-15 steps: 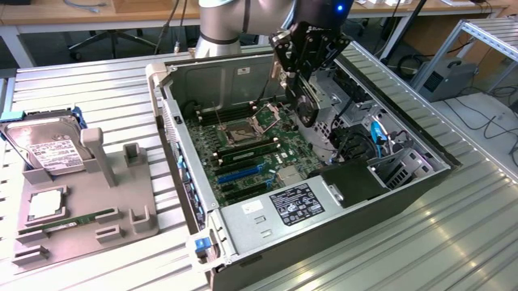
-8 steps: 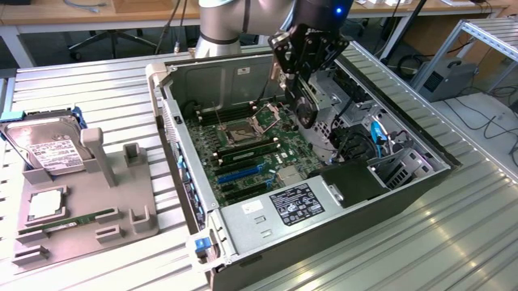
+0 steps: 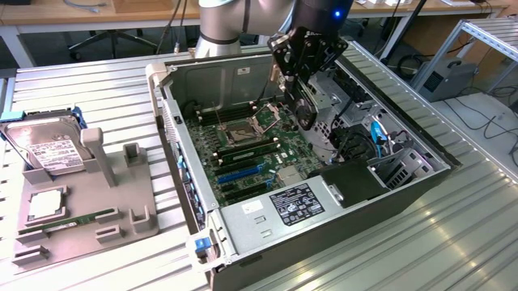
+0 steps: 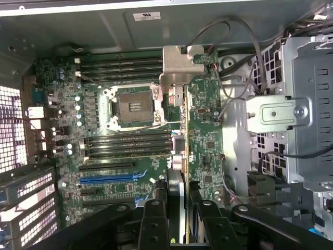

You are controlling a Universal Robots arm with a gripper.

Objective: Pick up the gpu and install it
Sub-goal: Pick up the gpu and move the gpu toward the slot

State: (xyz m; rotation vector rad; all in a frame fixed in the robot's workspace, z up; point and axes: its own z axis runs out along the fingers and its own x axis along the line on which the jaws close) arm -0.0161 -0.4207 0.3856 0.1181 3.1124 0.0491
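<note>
Item: gpu [image 3: 304, 113], a thin dark green-black expansion card with a silver end bracket. It is clamped edge-on in the black gripper [image 4: 182, 212] at upper centre of the exterior view. Long axis lies roughly level, bracket farthest. Blue motherboard slots [image 3: 239, 176] are located lower left.

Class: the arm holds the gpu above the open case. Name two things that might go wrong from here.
The gpu in the hand is not over the blue slot; lowering it here might strike the motherboard. Loose cables beside its bracket could snag.
</note>
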